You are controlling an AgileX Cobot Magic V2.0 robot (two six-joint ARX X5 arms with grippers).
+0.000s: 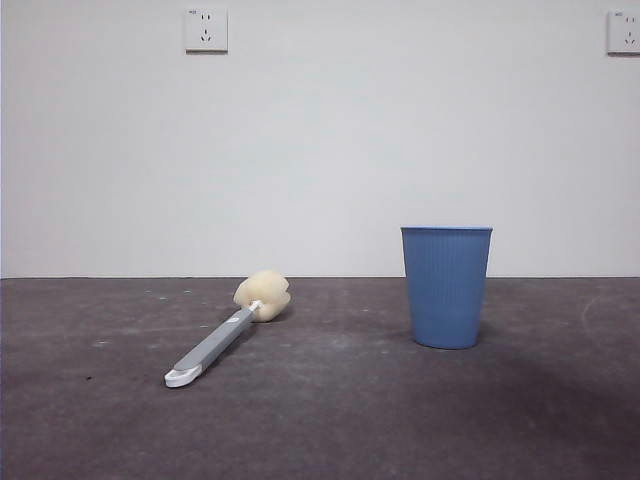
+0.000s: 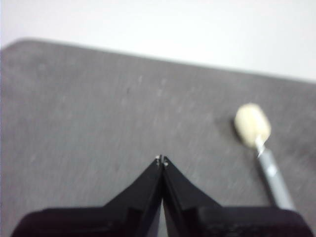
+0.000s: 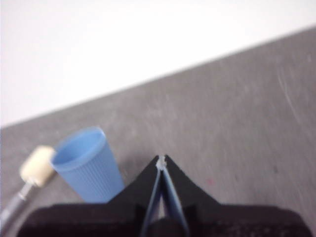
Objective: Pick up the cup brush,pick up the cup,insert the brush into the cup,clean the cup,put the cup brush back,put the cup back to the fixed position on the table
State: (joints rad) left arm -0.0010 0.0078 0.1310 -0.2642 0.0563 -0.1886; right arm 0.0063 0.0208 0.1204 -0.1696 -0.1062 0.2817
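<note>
The cup brush [image 1: 225, 333] lies flat on the dark grey table [image 1: 330, 420], left of centre, its cream sponge head toward the wall and its white looped tip toward the front. The blue ribbed cup [image 1: 446, 286] stands upright to the right of it. Neither gripper shows in the front view. In the left wrist view my left gripper [image 2: 162, 159] is shut and empty above the table, with the cup brush [image 2: 259, 148] off to one side. My right gripper [image 3: 161, 160] is shut and empty too, with the cup [image 3: 89, 165] and the sponge head [image 3: 37, 166] beside it.
A white wall runs behind the table's far edge, with a socket [image 1: 206, 30] at upper left and another socket [image 1: 624, 32] at upper right. Bare table stretches between the brush and the cup and in front of both.
</note>
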